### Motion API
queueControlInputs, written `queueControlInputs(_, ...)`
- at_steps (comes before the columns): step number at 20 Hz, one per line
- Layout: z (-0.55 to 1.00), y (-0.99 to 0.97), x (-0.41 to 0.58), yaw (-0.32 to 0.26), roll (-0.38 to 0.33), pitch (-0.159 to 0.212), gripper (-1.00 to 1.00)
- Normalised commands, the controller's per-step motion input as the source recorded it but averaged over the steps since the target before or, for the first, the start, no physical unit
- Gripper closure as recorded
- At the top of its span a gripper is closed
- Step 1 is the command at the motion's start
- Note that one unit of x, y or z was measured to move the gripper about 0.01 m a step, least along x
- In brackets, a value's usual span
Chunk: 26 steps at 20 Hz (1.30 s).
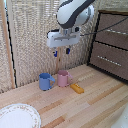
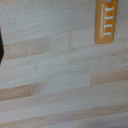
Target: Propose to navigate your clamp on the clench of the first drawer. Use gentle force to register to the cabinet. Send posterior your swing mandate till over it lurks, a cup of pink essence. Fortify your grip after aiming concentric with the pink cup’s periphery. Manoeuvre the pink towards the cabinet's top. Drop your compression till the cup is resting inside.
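Note:
My clamp (image 1: 61, 51) hangs open high above the table in the exterior view, its two dark blue-tipped fingers (image 1: 67, 50) apart with nothing between them. The pink cup (image 1: 63, 78) stands upright on the wooden table below the clamp and well apart from it. The cabinet (image 1: 111, 45) stands at the exterior view's right, and its first drawer (image 1: 115, 29) looks closed, with a silver bar handle. I cannot make out the cabinet's top face. The wrist view shows table planks with the orange stick-like object on them; neither the cup nor the cabinet appears there.
A blue mug (image 1: 45, 81) stands beside the pink cup, toward the exterior view's left. An orange stick-like object (image 1: 76, 88) (image 2: 106, 20) lies on the table beside the cup. A white patterned plate (image 1: 17, 116) sits at the near left corner. A woven screen (image 1: 30, 35) backs the table.

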Motion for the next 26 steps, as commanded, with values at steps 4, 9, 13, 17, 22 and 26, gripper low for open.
queueControlInputs(4, 0.25, 0.04, 0.013, 0.097, -0.24, -0.057, -1.0)
queueControlInputs(9, 0.35, 0.0, -0.001, 0.123, -0.287, -0.092, -1.0)
queueControlInputs(13, 0.39, 0.0, 0.0, 0.126, -0.271, -0.108, -1.0)
queueControlInputs(17, 0.32, 0.0, -0.064, 0.111, -0.305, -0.05, -1.0)
queueControlInputs(22, 0.21, -0.02, -0.222, 0.129, -0.336, -0.018, -1.0)
queueControlInputs(26, 0.1, -0.03, -0.251, 0.143, -0.366, -0.005, -1.0)
